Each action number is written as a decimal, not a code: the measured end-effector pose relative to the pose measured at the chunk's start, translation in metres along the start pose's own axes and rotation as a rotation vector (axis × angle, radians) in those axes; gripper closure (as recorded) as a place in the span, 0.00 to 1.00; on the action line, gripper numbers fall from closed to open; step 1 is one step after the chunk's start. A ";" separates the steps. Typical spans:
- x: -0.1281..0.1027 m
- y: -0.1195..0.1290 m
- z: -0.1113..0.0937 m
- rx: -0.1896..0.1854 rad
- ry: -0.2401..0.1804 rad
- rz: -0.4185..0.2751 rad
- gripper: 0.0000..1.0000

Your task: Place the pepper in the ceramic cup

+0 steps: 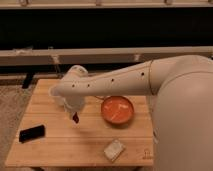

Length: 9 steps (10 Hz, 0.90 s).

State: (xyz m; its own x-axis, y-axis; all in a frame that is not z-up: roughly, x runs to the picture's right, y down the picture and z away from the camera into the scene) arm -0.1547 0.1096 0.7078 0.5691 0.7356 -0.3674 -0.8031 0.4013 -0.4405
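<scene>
black flat device (32, 133) at the 8 o'clock of the wooden table (75, 146) | ceramic cup (54, 94) at 10 o'clock, partly behind the arm | gripper (73, 112) at the cup's 4 o'clock, jaws closed on the pepper (76, 119) — it hangs above the table, outside the cup | orange-red bowl (118, 110) at the gripper's 3 o'clock | pale packet (114, 149) at 5 o'clock

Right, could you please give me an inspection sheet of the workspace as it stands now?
Surface: wooden table, slatted top.
Job's things: pepper hanging from the gripper above the table; ceramic cup upright at the back left, partly hidden by the arm.
Clutter: orange-red bowl right of centre; black flat device front left; pale packet at the front.
Grippers: gripper shut on the pepper, beside the cup, not over it.
Cables: nothing seen.
Surroundings: dark wall with a pale rail behind; carpet at left.
</scene>
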 end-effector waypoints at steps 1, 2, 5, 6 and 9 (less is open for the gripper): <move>0.001 -0.007 -0.004 -0.002 -0.006 0.002 1.00; -0.002 -0.015 -0.008 -0.018 -0.022 0.001 1.00; -0.040 -0.022 -0.023 -0.061 -0.066 -0.008 1.00; -0.055 -0.028 -0.028 -0.072 -0.084 -0.010 1.00; -0.084 -0.041 -0.034 -0.093 -0.089 -0.043 1.00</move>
State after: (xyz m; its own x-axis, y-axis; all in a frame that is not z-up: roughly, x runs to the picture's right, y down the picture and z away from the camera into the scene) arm -0.1639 0.0126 0.7287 0.5815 0.7658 -0.2747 -0.7562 0.3843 -0.5295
